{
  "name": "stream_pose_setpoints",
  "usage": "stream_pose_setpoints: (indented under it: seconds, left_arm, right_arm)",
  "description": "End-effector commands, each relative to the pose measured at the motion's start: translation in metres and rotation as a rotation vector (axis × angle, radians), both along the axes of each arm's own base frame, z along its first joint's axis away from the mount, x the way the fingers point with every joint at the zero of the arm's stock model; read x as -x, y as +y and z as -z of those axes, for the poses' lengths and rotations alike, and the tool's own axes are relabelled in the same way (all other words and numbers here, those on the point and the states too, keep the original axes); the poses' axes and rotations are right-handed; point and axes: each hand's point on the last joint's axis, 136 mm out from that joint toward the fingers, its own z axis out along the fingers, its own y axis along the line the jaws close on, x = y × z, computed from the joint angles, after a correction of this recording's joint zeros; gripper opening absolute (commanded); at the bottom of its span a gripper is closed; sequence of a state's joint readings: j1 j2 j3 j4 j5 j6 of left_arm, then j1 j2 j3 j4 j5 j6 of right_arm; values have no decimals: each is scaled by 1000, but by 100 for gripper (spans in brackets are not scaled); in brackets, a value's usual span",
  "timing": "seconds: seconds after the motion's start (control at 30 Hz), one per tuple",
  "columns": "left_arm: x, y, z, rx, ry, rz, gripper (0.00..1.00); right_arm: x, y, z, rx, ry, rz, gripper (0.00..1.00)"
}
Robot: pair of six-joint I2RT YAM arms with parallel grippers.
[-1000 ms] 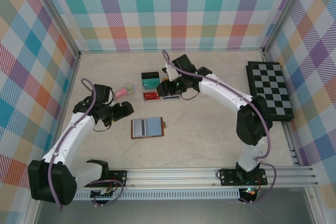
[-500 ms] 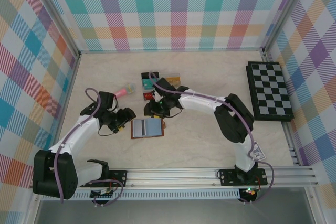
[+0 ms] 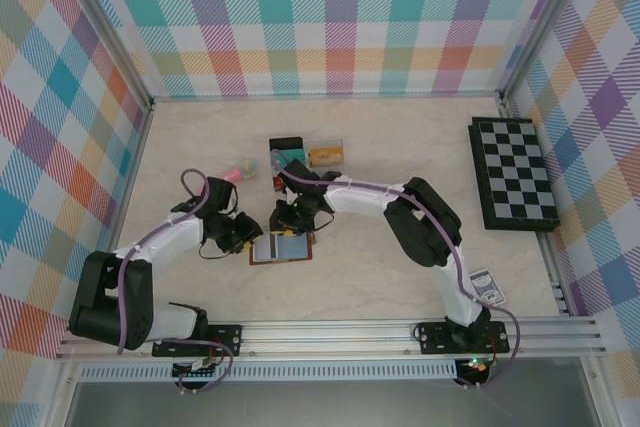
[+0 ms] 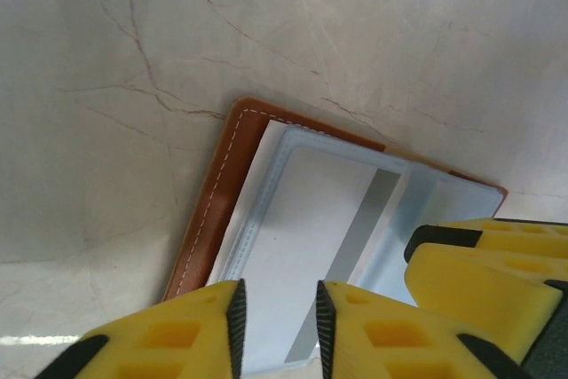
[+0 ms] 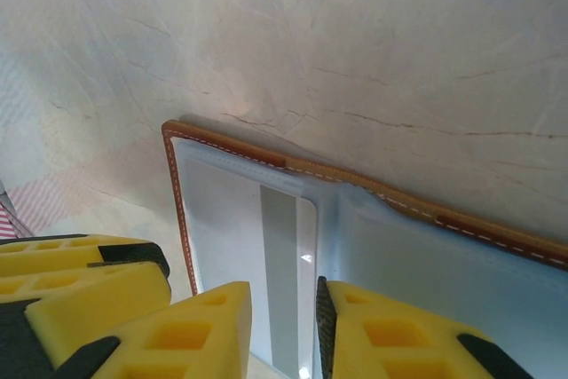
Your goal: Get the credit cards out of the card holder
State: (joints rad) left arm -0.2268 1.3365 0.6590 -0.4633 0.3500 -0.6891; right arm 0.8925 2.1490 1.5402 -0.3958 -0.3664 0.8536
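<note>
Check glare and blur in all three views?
Left wrist: sharp; white glare streak on the table at lower left, sheen on the card holder pockets. Right wrist: small glint on the credit card, plaid reflection tinting the table at left. Top external: even light, soft shadows, no blur.

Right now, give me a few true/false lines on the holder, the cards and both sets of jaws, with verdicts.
1. The card holder lies open on the table. True.
2. A grey striped card sits in its clear pocket. True.
3. The left gripper holds a card clear of the holder. False: its jaws stand slightly apart over the pocketed card.
4. The chessboard is beside the left arm. False: it lies by the right wall.
5. The right gripper is over the holder too. True.
</note>
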Motion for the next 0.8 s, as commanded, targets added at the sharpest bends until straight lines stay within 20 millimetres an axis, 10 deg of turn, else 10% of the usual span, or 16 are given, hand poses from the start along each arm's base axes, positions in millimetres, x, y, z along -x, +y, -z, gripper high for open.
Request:
stream_pose_setpoints:
  seconds: [0.0,0.77]
  left_arm:
    - [-3,-3,4,-11,-3,18,24]
    - [14,15,33,-112,54,8,12]
  right_arm:
    - [4,0,5,29,21,-1,25]
    - [13,14,13,-15,73,-77,18]
